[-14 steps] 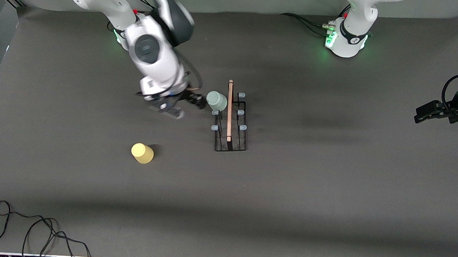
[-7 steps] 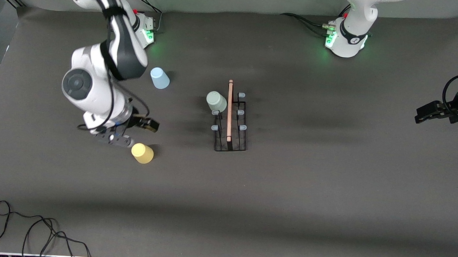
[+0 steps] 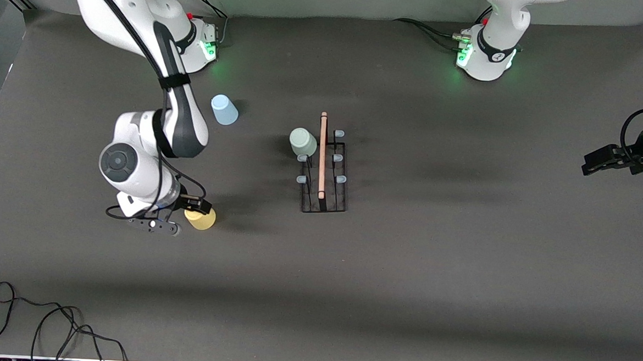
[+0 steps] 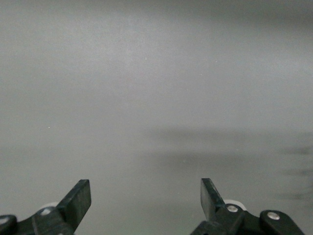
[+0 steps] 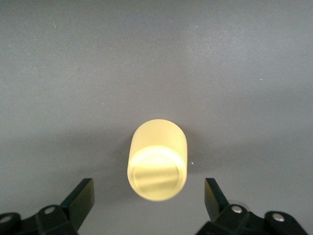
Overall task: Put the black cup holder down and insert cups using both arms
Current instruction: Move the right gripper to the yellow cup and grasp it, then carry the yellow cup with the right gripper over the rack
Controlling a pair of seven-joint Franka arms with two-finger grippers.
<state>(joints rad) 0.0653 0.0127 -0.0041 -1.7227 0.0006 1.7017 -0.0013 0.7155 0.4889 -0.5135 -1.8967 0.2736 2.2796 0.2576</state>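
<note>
right end effector [image 3: 181,215]: open, fingers coming down above yellow cup [image 3: 203,219], not squeezing | left end effector [image 3: 595,161]: open, waiting | grey-green cup [image 3: 303,142] on black cup holder [image 3: 325,172] | blue cup [image 3: 224,110] on worktop [image 3: 432,263]

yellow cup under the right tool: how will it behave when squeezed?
The small yellow plastic cup stands upside down, probably light and apt to slide or tip if nudged. The open right tool is still above it; its smooth tapered wall may slip upward under a squeeze.
</note>
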